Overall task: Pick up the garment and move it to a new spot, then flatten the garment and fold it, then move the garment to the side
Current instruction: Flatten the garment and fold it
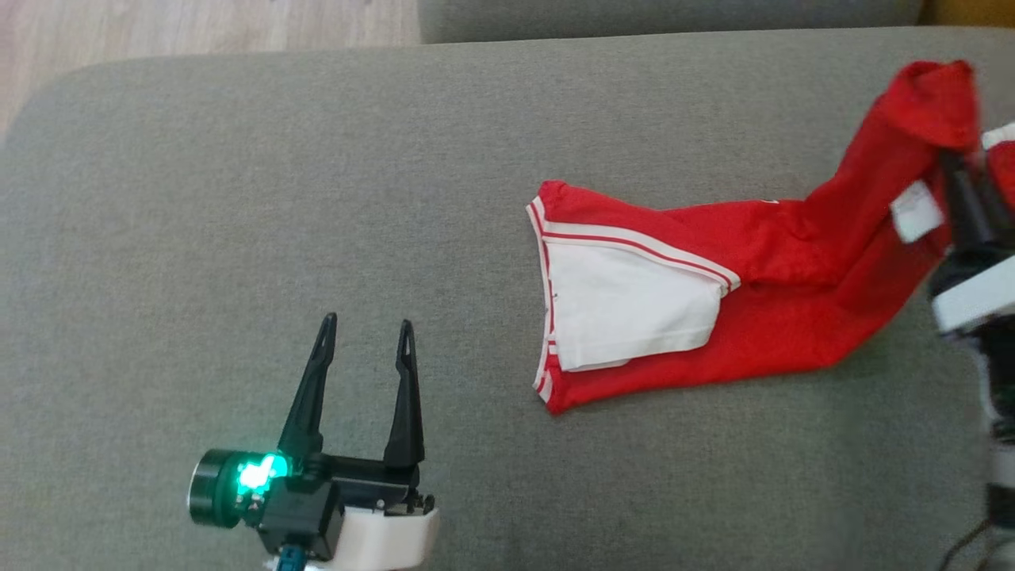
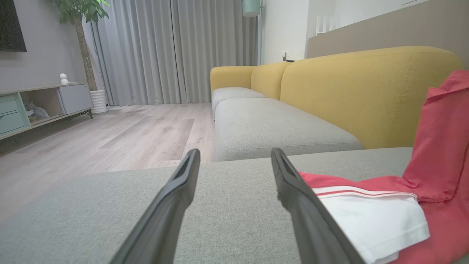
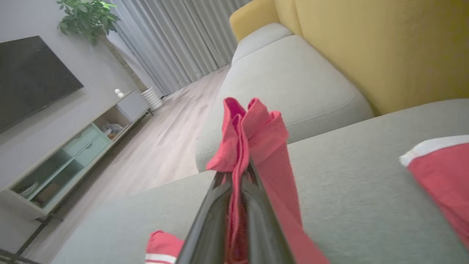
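Red garment [image 1: 761, 317] on grey sofa cushion [image 1: 238, 198], right end lifted | right gripper [image 1: 951, 170] pinched on that end | left gripper [image 1: 367, 327] spread, empty, well apart | risk: one-point pinch may slip, dragging cloth bunches it.

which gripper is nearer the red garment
Right. The right gripper is shut on the red garment; the left gripper is open, apart from its striped hem.
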